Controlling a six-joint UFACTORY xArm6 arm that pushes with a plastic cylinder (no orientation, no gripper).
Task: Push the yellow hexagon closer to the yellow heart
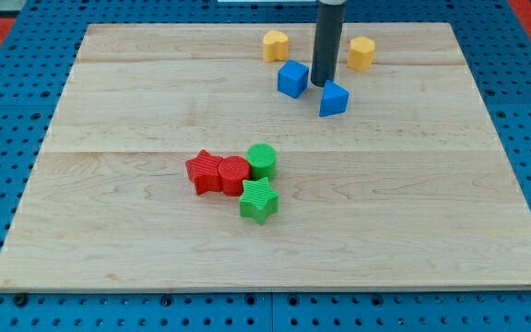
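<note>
The yellow hexagon (361,53) sits near the view's top, right of centre. The yellow heart (276,44) sits to its left, about a hand's width away. My tip (324,85) rests on the board between them and a little lower in the view, left and below the hexagon and apart from it. The tip stands between a blue cube (292,78) on its left and a blue wedge-shaped block (334,98) just below and to its right, close to both.
A cluster lies near the board's centre: a red star (203,171), a red cylinder (233,174), a green cylinder (262,161) and a green star (259,200), touching one another. The wooden board (109,231) lies on a blue pegboard.
</note>
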